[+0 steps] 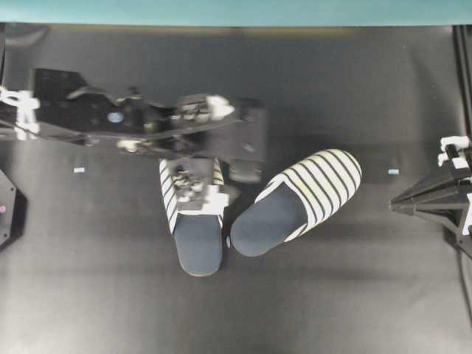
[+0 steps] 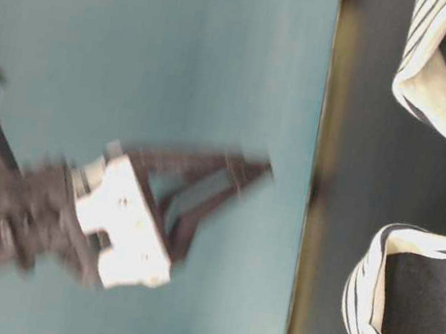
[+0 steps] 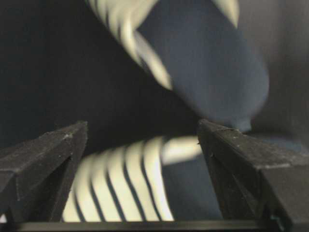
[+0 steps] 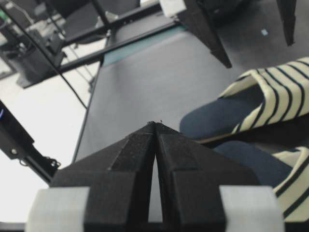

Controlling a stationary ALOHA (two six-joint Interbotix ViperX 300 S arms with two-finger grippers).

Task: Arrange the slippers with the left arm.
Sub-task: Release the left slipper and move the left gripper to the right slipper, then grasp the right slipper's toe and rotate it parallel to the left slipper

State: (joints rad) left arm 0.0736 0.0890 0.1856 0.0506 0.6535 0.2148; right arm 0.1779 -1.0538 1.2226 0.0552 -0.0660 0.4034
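Observation:
Two slippers with navy insoles and navy-and-cream striped uppers lie mid-table. The left slipper (image 1: 198, 240) points straight to the back. The right slipper (image 1: 299, 203) is tilted, toe to the back right, its heel close to the other's. My left gripper (image 1: 194, 186) is open and hangs over the left slipper's striped upper. In the left wrist view the upper (image 3: 125, 188) shows between the spread fingers (image 3: 53, 150), and the other slipper (image 3: 212, 67) lies beyond. I cannot tell whether they touch. My right gripper (image 4: 155, 123) is shut and empty at the right edge (image 1: 431, 198).
Small light-blue tape marks sit on the black table at the left (image 1: 79, 169) and the right (image 1: 393, 171). A teal strip (image 1: 236, 11) runs along the back edge. A black stand (image 1: 9, 210) is at the far left.

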